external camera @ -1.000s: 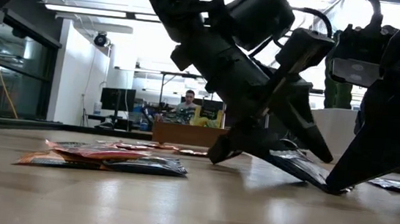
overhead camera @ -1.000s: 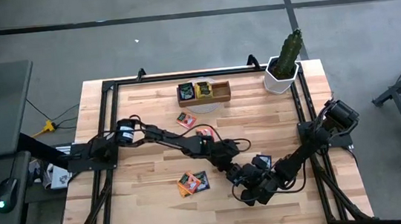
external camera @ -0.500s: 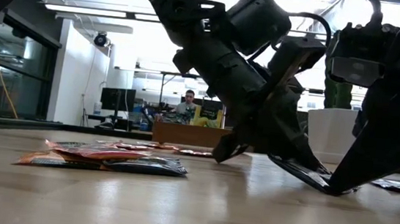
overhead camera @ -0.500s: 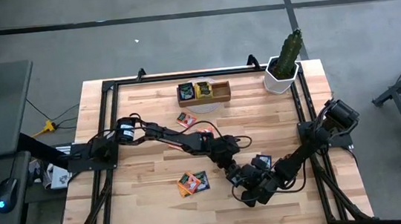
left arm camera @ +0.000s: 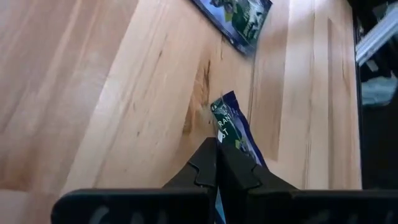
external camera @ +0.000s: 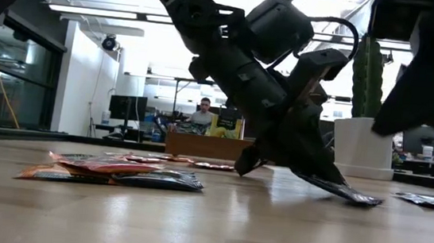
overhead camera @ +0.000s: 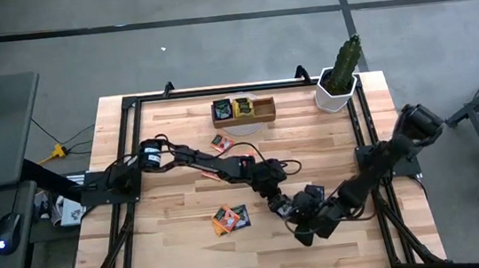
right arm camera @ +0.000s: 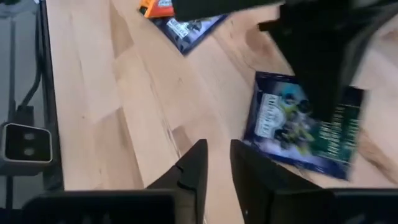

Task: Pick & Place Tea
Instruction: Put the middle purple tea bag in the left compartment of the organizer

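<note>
Handoff looks done: our left gripper point(external camera: 319, 175) now has its jaws pinched fully together on one corner of the dark blue foil tea sachet point(right arm camera: 306, 124), about midway from front to back of the bench point(overhead camera: 179, 149), right of centre. In the low view the sachet point(external camera: 338, 189) hangs tilted from that gripper, far corner touching or just above the wood; we can't tell which.

Half a second ago our right gripper point(right arm camera: 214, 163) was down on the same sachet. Now it has let go and lifted clear; its fingers point(right arm camera: 193, 168) stand slightly apart with nothing between them, and it hovers just beside the left gripper on the side toward the right edge.

So the sachet is ours on the left arm alone. Likely next step, as we read it: carry it to the brown three-compartment wooden tray point(overhead camera: 243, 109) at the back edge.

Grip is on a corner only, so we judge swing or slip possible in transit.

Still loose on the bench: an orange and a dark sachet pair point(overhead camera: 231, 219) toward the front-left, another orange sachet point(overhead camera: 222, 142) near the tray.
</note>
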### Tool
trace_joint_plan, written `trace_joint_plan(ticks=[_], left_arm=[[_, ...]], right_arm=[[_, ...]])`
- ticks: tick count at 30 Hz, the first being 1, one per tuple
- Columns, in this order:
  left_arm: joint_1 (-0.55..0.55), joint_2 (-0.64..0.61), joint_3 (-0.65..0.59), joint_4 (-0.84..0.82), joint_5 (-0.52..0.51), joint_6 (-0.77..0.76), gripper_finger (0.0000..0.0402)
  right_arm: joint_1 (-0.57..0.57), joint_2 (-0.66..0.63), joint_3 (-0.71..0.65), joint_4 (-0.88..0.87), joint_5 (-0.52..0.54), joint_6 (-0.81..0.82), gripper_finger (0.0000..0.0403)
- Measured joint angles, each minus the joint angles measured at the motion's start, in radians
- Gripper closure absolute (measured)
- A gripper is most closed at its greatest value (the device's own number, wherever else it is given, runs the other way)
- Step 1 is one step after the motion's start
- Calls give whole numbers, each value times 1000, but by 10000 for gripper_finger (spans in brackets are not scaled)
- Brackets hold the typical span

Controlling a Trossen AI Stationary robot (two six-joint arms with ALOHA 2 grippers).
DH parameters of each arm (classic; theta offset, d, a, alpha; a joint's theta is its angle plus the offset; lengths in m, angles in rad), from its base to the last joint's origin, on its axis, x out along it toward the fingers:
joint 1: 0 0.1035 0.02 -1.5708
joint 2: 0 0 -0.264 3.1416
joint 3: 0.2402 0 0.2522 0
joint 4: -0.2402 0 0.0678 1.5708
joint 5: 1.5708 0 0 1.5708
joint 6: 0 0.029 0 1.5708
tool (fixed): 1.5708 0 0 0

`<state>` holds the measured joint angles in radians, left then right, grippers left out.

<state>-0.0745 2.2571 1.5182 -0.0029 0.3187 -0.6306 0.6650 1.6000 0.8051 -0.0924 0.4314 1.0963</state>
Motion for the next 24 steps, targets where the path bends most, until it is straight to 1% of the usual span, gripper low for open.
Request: trace_joint_plan(ticks=[3, 8, 11, 17, 20, 24], left_arm=[[20, -28, -4, -20, 0, 71, 401], [79, -110, -2, -85, -50, 174, 401], [117, -164, 0, -102, -90, 262, 401], [194, -304, -7, -211, -180, 442, 401], [252, -357, -25, -236, -203, 482, 401], [339, -422, -86, -231, -212, 496, 401]], right_arm=[[6, -65, 0, -74, 10, 4, 316], [17, -151, 1, -197, 43, 31, 294], [17, -180, 1, -228, 67, 32, 286], [16, -190, 1, -238, 83, 33, 284], [16, -190, 1, -248, 82, 47, 284], [16, -190, 1, -265, 80, 46, 284]])
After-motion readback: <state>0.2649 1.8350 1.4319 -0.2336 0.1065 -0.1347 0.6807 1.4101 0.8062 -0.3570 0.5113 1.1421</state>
